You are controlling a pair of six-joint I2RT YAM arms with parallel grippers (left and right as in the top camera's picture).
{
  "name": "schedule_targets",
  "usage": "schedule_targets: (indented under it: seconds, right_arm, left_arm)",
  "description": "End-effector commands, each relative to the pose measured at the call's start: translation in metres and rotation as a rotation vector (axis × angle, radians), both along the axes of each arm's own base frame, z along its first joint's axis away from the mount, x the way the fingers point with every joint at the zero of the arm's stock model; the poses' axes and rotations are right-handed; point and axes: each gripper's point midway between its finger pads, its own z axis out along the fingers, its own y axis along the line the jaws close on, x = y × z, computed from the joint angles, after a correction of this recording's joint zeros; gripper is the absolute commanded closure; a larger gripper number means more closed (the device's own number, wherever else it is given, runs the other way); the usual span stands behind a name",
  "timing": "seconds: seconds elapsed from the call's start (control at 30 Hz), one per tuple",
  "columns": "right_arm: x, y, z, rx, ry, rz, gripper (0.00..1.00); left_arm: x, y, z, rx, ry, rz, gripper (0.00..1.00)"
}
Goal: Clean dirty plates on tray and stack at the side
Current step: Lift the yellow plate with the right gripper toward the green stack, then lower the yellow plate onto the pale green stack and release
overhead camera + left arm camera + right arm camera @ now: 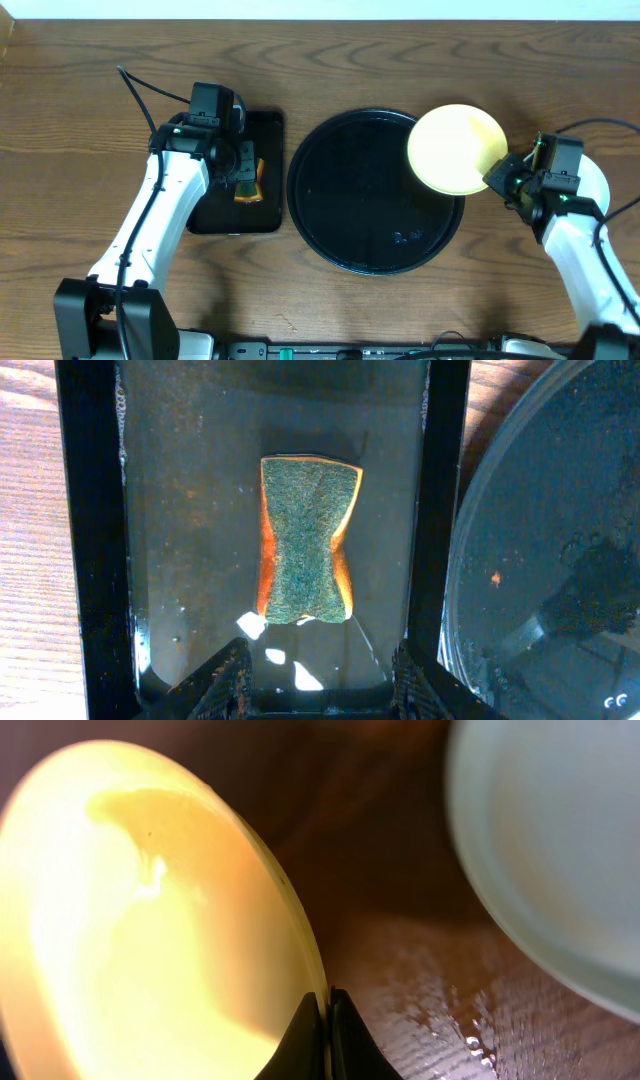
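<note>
Right hand (327, 1015) clamped on yellow plate (456, 148) rim | left hand (320, 668) apart above sponge (308, 540)

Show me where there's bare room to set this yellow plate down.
The round tray is bare beside the yellow plate. The table lies open behind and before both trays. Crowded: the rectangular tray, with sponge under the left jaws; the pale plate by the right arm.

black tray (340, 215): centre, wet | yellow plate (455, 148): over tray's upper-right rim | mint plate (597, 180): far right
</note>
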Motion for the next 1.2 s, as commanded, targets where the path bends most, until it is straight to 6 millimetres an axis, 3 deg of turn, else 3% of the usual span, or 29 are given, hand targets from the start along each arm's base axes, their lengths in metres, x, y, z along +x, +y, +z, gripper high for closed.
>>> schedule_targets:
  seconds: [0.0, 0.2, 0.43, 0.73, 1.0, 1.17]
  right_arm:
    - [0.005, 0.012, 0.029, -0.137, -0.099, 0.182, 0.99]
    - [0.005, 0.017, 0.043, -0.348, -0.125, 0.270, 0.99]
    - [0.009, 0.044, 0.057, -0.652, -0.132, 0.459, 0.99]
    - [0.014, 0.077, 0.101, -1.020, -0.224, 0.485, 0.99]
    - [0.014, 0.118, 0.132, -1.168, -0.352, 0.540, 0.99]
    - [0.012, 0.130, 0.145, -1.234, -0.391, 0.560, 0.99]
  left_arm:
    - [-0.002, 0.000, -0.002, -0.009, 0.010, 0.010, 0.53]
    - [-0.002, 0.000, -0.002, -0.008, 0.010, 0.010, 0.53]
    - [-0.002, 0.000, -0.002, -0.008, 0.009, 0.010, 0.53]
    - [-0.002, 0.000, -0.002, -0.008, 0.010, 0.010, 0.53]
    - [-0.002, 0.000, -0.002, -0.008, 0.010, 0.010, 0.53]
    - [-0.002, 0.000, -0.002, -0.008, 0.010, 0.010, 0.53]
